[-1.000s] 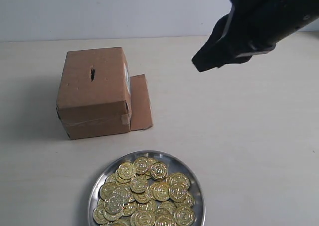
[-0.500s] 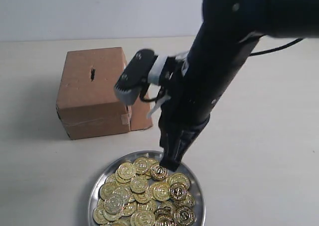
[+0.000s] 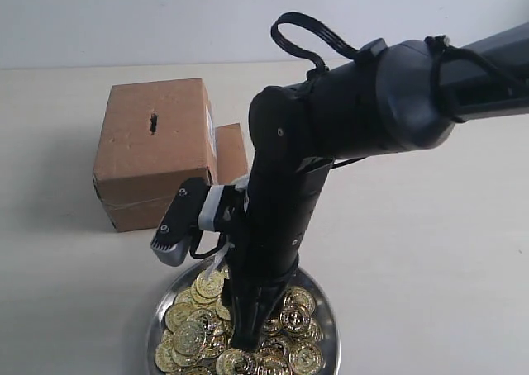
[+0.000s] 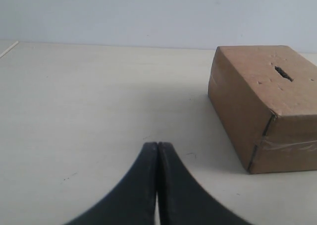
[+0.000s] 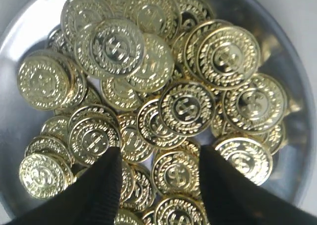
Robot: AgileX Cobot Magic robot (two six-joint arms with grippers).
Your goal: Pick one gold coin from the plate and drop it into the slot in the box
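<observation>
The brown cardboard box (image 3: 153, 148) stands toward the far left of the bench, closed, with taped seams. The box slot (image 3: 154, 124), a short dark ragged slit, is cut in its top face. What the box holds cannot be seen. Toward the near edge, about mid-bench, sits the round silver plate (image 3: 326, 310), heaped with gold coins (image 3: 194, 329) that overlap in several layers and leave only the rim and a little of the floor bare.

The bench is a pale, matte cream surface. A plain light wall rises behind its far edge.

A loose cardboard flap (image 3: 230, 148) lies flat on the bench against the box's right side. The left gripper (image 4: 157, 145) is low over bare bench with its fingers pressed together on nothing, and the box stands a little way beyond it. From the right edge the black right arm reaches across and bends steeply down, hiding the middle of the plate and the lower part of the flap. The right gripper (image 5: 158, 153) hangs spread over the heap, several coins (image 5: 176, 173) lying between its fingers (image 5: 99, 185). They seem to hover just above the coins, though contact cannot be judged.
</observation>
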